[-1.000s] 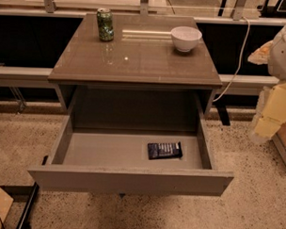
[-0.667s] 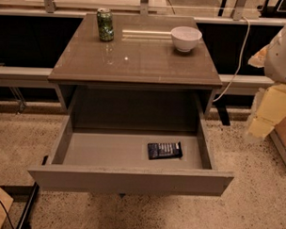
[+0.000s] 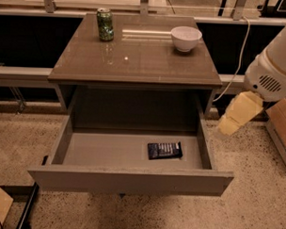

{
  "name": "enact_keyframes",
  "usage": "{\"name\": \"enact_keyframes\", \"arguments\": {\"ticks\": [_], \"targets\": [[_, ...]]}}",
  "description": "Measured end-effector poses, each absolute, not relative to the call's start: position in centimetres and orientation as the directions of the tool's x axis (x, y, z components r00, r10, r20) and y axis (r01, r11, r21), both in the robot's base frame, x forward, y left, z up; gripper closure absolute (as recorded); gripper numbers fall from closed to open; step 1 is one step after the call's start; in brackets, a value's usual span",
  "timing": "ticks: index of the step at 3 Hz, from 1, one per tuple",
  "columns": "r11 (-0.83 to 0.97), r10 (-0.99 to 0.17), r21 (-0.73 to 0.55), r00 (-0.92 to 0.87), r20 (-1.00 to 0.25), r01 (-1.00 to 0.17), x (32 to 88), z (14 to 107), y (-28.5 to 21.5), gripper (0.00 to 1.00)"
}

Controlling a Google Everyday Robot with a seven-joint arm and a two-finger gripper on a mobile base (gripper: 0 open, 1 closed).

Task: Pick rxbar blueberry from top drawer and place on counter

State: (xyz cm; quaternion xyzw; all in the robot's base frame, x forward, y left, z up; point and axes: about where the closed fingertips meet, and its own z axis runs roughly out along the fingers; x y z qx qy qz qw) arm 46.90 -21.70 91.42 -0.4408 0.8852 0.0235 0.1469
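The top drawer is pulled fully open below the counter. The rxbar blueberry, a dark navy wrapper with white lettering, lies flat on the drawer floor, right of centre and near the front panel. My gripper is the pale yellow end of the white arm at the right. It hangs outside the drawer's right wall, at about counter-edge height, right of and above the bar. It touches nothing.
A green can stands at the counter's back left and a white bowl at its back right. A cardboard box sits on the floor at far right. A white cable hangs behind the counter.
My arm and gripper have moved left, toward the drawer's right side. The bar, can and bowl have not moved.
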Motion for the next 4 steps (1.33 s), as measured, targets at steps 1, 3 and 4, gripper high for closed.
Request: {"name": "enact_keyframes", "arguments": {"ticks": [1,3,4], "targets": [[0.680,-0.713,-0.060,-0.639,-0.288,-0.731,47.0,91.3,-21.6,0.00],[0.721,-0.643,0.020,-0.680,-0.352,-0.692,47.7,90.6,-21.2,0.00],[0.749,-0.566,0.114,-0.720,-0.401,-0.653,50.0,89.4,-19.2,0.00]]}}
